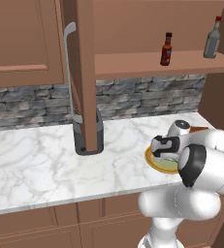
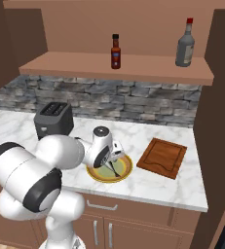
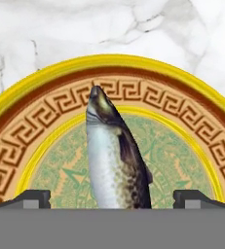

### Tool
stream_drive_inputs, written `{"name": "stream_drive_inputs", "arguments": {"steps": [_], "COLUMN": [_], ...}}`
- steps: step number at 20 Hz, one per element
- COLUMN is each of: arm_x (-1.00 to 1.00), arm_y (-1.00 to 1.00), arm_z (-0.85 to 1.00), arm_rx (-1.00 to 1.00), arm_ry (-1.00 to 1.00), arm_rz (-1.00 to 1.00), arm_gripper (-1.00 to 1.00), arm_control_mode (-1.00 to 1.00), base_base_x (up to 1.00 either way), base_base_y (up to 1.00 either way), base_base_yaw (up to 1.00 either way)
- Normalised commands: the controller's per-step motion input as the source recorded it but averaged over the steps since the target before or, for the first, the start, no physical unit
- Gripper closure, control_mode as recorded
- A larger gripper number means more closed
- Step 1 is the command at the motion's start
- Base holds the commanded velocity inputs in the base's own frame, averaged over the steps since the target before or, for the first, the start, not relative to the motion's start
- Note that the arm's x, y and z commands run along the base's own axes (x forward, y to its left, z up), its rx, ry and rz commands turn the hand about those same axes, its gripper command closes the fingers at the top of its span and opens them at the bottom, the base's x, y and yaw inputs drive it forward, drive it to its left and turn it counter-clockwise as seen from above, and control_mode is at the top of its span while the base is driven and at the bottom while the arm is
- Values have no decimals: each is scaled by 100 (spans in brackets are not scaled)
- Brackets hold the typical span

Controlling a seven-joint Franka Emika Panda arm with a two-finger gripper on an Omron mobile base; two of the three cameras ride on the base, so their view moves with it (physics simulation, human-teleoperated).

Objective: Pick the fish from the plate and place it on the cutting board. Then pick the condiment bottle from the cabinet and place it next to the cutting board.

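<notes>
Hand view: the fish (image 3: 115, 155) lies on the plate (image 3: 31, 141), its long axis running up the frame, head toward the meander-patterned rim. The fingers (image 3: 112, 198) are spread wide, one tip on each side of the fish, gripping nothing. Right base view: the plate rests on the white marble countertop (image 2: 182, 187), just beside the cutting board (image 2: 162, 157). The condiment bottle (image 2: 115, 51) stands upright on the cabinet (image 2: 133, 68) shelf; its label is too small to read. A grey stone backsplash (image 2: 133, 104) runs behind.
</notes>
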Motion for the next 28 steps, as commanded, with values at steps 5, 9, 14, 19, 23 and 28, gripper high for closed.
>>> {"name": "stream_drive_inputs", "arguments": {"steps": [5,9,14,19,23,28], "arm_x": [6,8,8,3,0,0], "arm_y": [0,0,0,0,0,0], "arm_z": [-11,-10,-11,-6,0,0], "arm_rx": [0,0,0,0,0,0], "arm_ry": [0,0,0,0,0,0], "arm_rz": [1,1,1,1,1,0], "arm_gripper": [-100,-100,-100,100,100,100], "arm_control_mode": [-100,-100,-100,-100,-100,-100], "base_base_x": [0,0,0,0,0,0], "base_base_y": [0,0,0,0,0,0], "base_base_yaw": [0,0,0,0,0,0]}}
